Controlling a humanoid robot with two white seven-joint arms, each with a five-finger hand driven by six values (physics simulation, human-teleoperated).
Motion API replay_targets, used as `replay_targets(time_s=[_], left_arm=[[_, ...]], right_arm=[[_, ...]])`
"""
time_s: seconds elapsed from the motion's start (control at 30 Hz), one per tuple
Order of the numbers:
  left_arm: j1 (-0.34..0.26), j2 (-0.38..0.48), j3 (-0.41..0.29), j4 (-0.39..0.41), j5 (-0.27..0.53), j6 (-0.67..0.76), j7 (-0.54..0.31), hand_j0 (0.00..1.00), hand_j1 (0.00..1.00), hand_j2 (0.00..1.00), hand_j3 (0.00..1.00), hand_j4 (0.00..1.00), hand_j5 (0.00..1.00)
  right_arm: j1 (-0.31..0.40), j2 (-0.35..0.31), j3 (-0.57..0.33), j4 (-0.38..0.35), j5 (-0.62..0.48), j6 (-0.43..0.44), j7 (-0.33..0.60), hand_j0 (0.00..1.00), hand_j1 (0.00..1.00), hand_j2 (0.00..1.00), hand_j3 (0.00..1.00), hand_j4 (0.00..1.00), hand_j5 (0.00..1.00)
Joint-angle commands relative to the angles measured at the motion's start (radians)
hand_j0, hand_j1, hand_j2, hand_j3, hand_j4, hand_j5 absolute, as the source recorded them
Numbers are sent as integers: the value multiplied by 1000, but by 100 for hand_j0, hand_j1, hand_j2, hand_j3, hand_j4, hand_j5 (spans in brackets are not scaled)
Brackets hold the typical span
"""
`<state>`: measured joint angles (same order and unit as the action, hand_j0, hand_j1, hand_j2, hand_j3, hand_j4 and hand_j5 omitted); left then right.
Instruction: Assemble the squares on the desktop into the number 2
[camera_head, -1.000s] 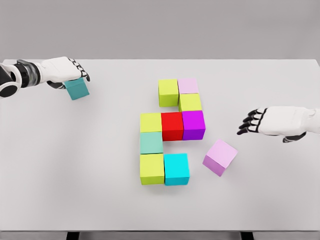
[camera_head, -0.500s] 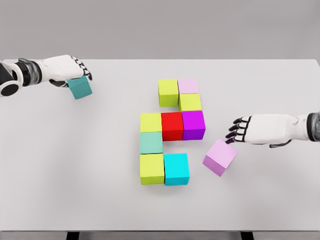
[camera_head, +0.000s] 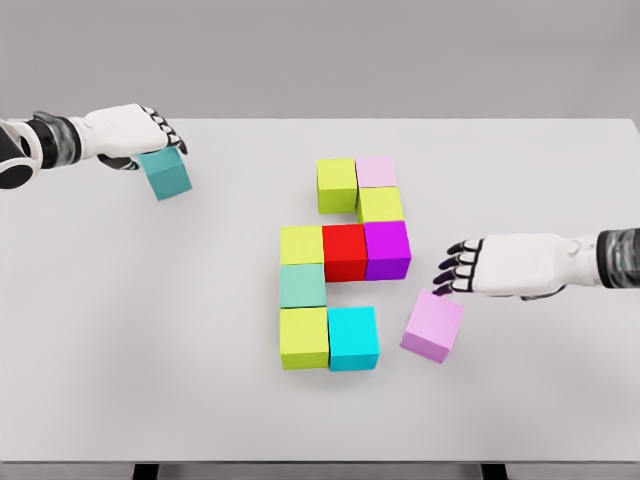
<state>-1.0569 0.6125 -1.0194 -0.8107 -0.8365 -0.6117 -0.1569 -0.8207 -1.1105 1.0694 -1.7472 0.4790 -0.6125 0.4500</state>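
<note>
Right hand (camera_head: 495, 266) hovers beside tilted pink cube (camera_head: 433, 327).

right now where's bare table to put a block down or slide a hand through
The table is bare left of the block cluster, below the teal block; also the far right corner and the near strip. It is crowded between the purple block, the right hand and the loose pink block.
</note>
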Motion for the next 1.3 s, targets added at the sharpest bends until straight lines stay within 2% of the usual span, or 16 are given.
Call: replay_targets(time_s=[0.0,0.03,0.4,0.63,0.87,1.0,1.17,1.27], left_arm=[[0,0,2,-2,5,1,0,96,96,96,96,96,96],[0,0,2,-1,4,1,0,100,100,100,100,100,100],[-6,-11,-2,11,-7,1,0,100,100,100,100,100,100],[-3,-36,-5,28,-13,1,-1,100,100,100,100,100,100],[5,-42,-7,38,-13,1,-1,100,100,100,100,100,100],[5,-51,-8,59,-15,1,-1,100,100,100,100,100,100],[5,-57,-7,73,-15,1,-18,70,70,70,70,70,70],[5,-62,-5,77,-15,1,-18,64,64,64,64,64,64]], right_arm=[[0,4,0,-12,-7,2,15,100,100,100,100,100,100],[0,6,1,-12,-7,2,15,100,100,100,100,100,100],[0,14,11,-18,-14,2,15,100,100,100,100,100,100],[-5,-48,-22,-6,-62,2,9,100,100,100,100,100,100],[-3,-144,9,-17,-63,2,4,100,100,100,100,100,100],[-3,-157,41,-18,-65,2,6,100,100,100,100,100,100],[-3,-155,83,-18,-82,2,4,100,100,100,100,100,100],[-3,-146,110,-18,-86,2,3,100,100,100,100,100,100]])
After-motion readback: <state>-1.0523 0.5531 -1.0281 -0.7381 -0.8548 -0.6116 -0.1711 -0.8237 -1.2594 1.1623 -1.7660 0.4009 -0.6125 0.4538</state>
